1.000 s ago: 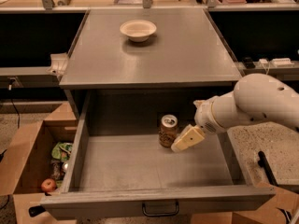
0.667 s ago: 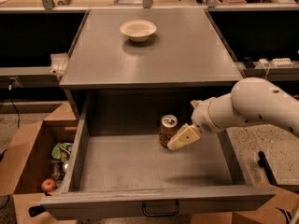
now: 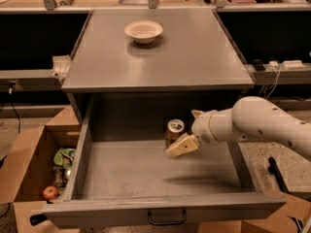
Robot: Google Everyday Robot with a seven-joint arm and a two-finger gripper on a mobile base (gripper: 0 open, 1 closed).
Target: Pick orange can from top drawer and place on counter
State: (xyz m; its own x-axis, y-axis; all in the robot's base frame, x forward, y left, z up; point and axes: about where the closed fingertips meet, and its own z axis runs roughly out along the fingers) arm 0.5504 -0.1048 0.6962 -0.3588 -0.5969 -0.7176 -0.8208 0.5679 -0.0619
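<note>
The orange can (image 3: 174,129) stands upright in the top drawer (image 3: 131,169), near its back wall and right of the middle. My gripper (image 3: 177,143) reaches in from the right on a white arm and sits right at the can's lower front, partly covering it. I cannot tell whether it touches the can. The counter (image 3: 184,57) is the flat grey cabinet top just above the open drawer. The drawer's dark handle (image 3: 166,218) shows on its front panel.
A white bowl (image 3: 143,31) stands at the back of the counter. An open cardboard box (image 3: 29,164) with an apple and other items sits on the floor to the left of the drawer. A tan shelf with clutter runs along the back.
My gripper has moved left, closer to the can, and now overlaps its lower front. The can has not moved.
</note>
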